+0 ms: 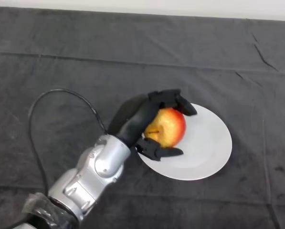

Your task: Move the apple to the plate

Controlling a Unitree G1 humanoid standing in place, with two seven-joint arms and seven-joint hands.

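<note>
A red and yellow apple [168,126] is over the left part of a white round plate [206,148]. My left hand [140,117] is curled round the apple from its left side, with fingers [178,101] over its top and the thumb [161,151] under its near side. I cannot tell whether the apple rests on the plate or is held just above it. The silver-grey arm [92,171] comes in from the lower left.
A dark cloth [132,57] covers the table. Its far edge runs along the top of the view, with a pale strip [180,7] behind it.
</note>
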